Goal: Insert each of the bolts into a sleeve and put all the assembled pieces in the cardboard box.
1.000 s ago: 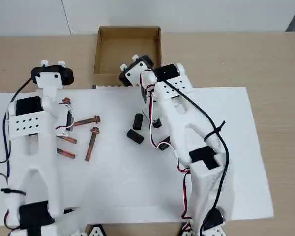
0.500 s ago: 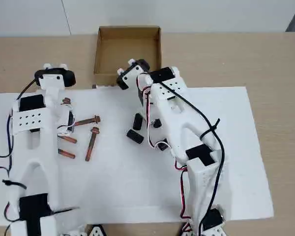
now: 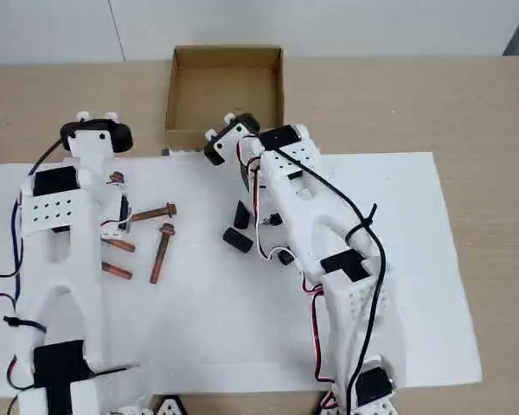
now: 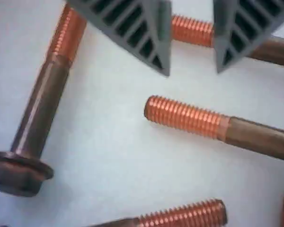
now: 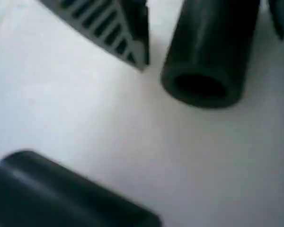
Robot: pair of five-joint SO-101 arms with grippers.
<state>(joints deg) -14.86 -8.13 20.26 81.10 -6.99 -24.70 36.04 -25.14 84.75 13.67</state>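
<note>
Several copper-threaded bolts (image 3: 153, 212) lie on the white sheet under my left arm (image 3: 65, 207). In the left wrist view my left gripper (image 4: 191, 70) hangs open just above them, the threaded end of one bolt (image 4: 191, 30) showing between its fingers (image 4: 132, 28). Short black sleeves (image 3: 237, 239) lie near the sheet's middle beside my right arm (image 3: 303, 199). My right gripper (image 5: 210, 42) is open, with one lying sleeve (image 5: 208, 52) between its fingers (image 5: 109, 23), bore facing the camera. A second sleeve (image 5: 52, 194) lies close by. The cardboard box (image 3: 225, 95) stands empty at the back.
The white paper sheet (image 3: 415, 259) covers most of the wooden table (image 3: 467, 104). Its right edge is bare. More sleeves (image 3: 284, 256) lie partly under the right arm. Cables run along both arms.
The right arm has swung a little to the left, its wrist now closer over the sleeves. The left arm shifted only slightly. Bolts and sleeves lie where they were.
</note>
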